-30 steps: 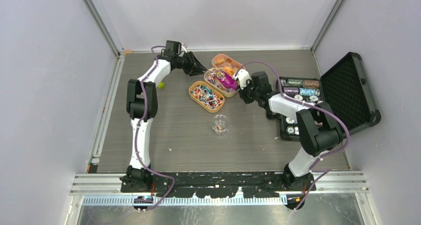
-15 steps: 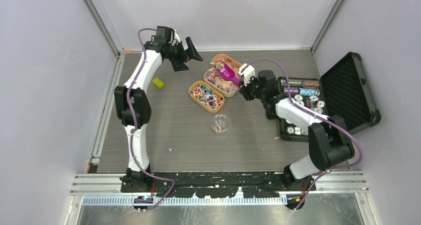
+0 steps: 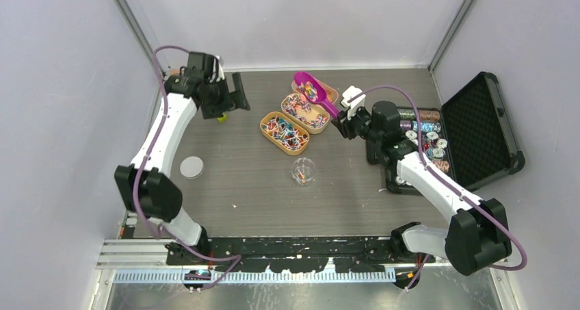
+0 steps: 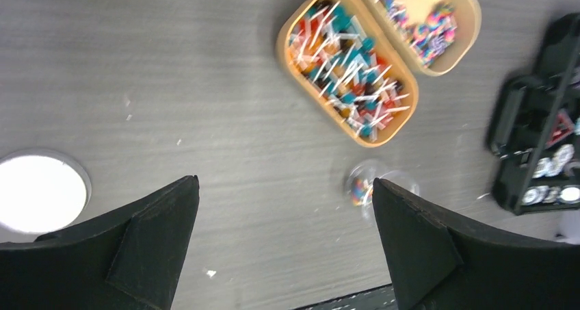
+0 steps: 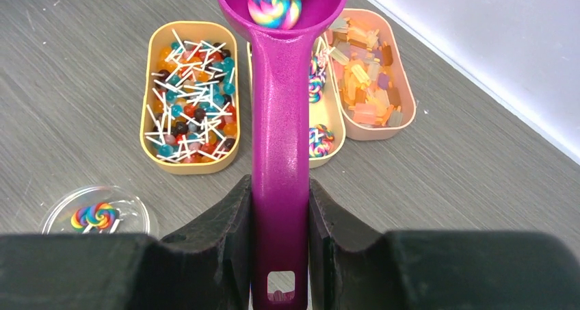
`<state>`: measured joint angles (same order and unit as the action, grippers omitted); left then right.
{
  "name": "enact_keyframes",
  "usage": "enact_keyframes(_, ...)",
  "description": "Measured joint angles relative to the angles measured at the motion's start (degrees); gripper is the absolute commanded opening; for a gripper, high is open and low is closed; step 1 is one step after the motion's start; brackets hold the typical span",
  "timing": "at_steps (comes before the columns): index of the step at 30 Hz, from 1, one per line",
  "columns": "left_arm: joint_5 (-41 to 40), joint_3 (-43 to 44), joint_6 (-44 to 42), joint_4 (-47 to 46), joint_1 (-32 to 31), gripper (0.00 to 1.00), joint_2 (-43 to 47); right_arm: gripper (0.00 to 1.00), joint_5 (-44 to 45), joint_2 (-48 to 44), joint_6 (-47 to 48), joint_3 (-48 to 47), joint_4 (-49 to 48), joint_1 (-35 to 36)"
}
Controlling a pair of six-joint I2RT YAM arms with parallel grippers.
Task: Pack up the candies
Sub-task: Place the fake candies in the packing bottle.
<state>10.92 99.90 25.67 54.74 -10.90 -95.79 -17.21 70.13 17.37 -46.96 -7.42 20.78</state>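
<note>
Swinging out toward nine o'clock since the earlier frames, the left gripper is hanging with its black fingers spread wide and nothing between them. A flat white round lid is now showing at nine o'clock from the small clear plastic cup. At the cup's twelve o'clock, the glittery magenta plastic scoop is riding higher above the middle tan oval tray. It is carrying rainbow swirl candies, perhaps two or three, as the frame edge is cropping the bowl. The right gripper is pinching the scoop's handle. Two candies are already lying in the cup. Doing this well likely means keeping the bowl level while travelling toward six o'clock, then tipping slowly once centred over the cup.
</note>
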Motion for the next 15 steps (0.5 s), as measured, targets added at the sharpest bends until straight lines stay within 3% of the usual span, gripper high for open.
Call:
enact_keyframes(7, -5.4, -19.1, -2.97, -1.4, 0.02, 1.0, 15.58, 0.0, -1.18, -3.54, -0.68, 2.6, 2.29, 0.11)
enact_keyframes(15, -5.03, -31.58, -3.69, -6.21, 0.02, 1.0, 27.39, 0.0, -2.64, -7.85, 4.48, 1.27, 16.87, 0.46)
